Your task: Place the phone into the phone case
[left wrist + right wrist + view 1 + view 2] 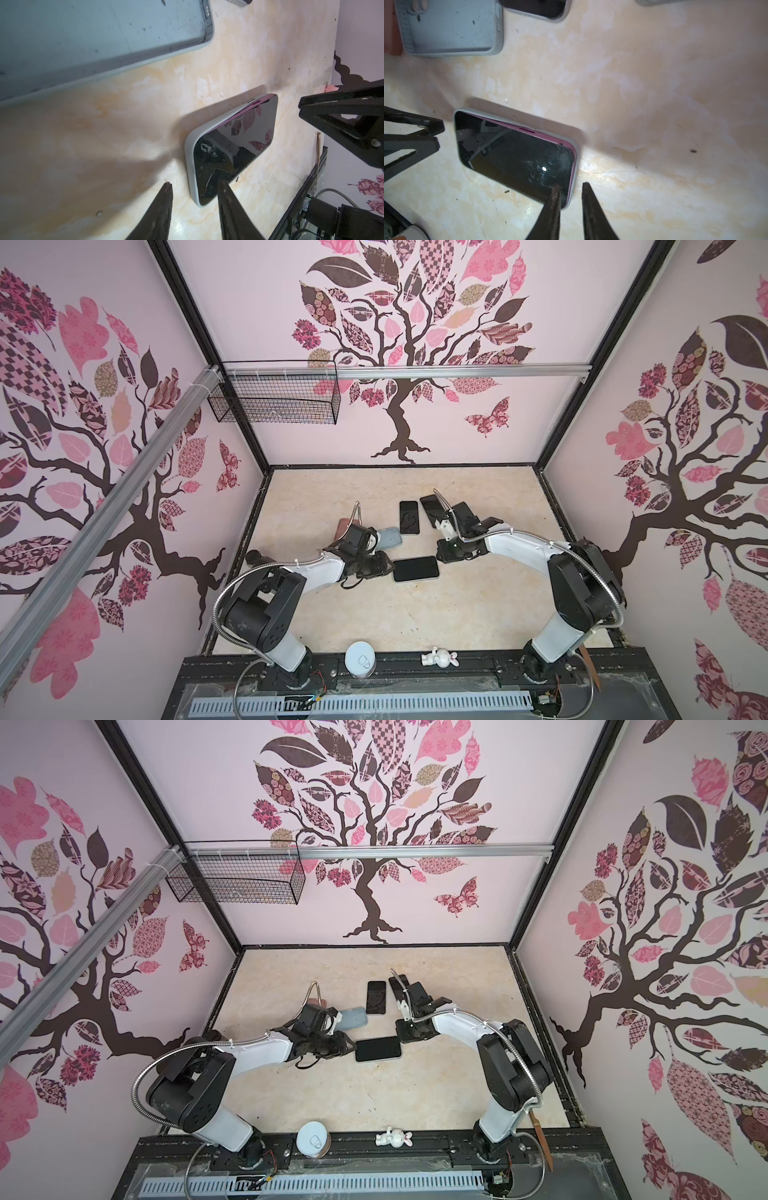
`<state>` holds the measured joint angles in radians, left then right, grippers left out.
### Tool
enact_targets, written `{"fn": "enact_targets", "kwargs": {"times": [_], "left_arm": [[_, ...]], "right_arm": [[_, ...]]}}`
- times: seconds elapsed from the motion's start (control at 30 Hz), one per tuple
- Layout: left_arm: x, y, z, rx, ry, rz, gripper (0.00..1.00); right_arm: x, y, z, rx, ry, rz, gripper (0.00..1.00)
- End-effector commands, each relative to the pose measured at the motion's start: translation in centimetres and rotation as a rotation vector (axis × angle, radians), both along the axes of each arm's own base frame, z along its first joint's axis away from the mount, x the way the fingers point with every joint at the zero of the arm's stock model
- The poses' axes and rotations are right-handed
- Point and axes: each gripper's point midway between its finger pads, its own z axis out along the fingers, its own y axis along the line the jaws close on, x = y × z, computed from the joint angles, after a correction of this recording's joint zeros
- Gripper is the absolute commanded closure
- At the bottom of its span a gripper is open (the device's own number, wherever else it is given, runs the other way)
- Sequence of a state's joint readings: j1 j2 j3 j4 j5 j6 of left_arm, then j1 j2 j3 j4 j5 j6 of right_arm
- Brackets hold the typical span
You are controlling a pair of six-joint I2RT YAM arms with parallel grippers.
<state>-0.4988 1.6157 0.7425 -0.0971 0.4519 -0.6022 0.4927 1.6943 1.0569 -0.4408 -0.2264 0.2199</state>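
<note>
Seating looks almost done: the phone (512, 153) lies screen up inside the pale grey phone case (190, 145), flat on the counter (374, 614), between the two pairs of jaws. A pink edge of the phone shows above the case rim along one long side and around the corner nearest the right jaws, so I judge that this side is not fully pressed in. The left jaws stand moderately apart over the opposite short end. The right jaws have only a narrow gap, one tip above the screen and one just outside the rim. Neither pair holds anything. The phone is stiff, and its glass is smooth, slippery and looks scratched; the case is soft and bends. Pressing on the raised edge seems better than pinching. A second case (452, 27), blue-grey, near the left jaws, is empty except for dark specks.
</note>
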Motion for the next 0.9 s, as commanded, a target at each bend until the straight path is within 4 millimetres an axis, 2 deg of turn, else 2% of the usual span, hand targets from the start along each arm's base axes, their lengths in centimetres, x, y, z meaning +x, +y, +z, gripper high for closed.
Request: {"fn": "enact_targets", "kwargs": {"times": [0.0,0.33,0.87], "left_arm": [[1.7,-1.1,1.3,-0.038,-0.042,-0.009,0.61],[2.0,-1.2,0.6,-0.033,-0.029,-0.007,0.69],[1.8,-1.4,-0.3,-0.048,-0.006,-0.01,0.79]], "right_arm": [[1.6,0.9,0.2,0.025,-0.025,0.016,0.77],[2.0,0.9,-1.2,0.011,-0.002,0.013,0.79],[0.4,0.8,-3.4,0.017,0.078,0.02,0.83]]}}
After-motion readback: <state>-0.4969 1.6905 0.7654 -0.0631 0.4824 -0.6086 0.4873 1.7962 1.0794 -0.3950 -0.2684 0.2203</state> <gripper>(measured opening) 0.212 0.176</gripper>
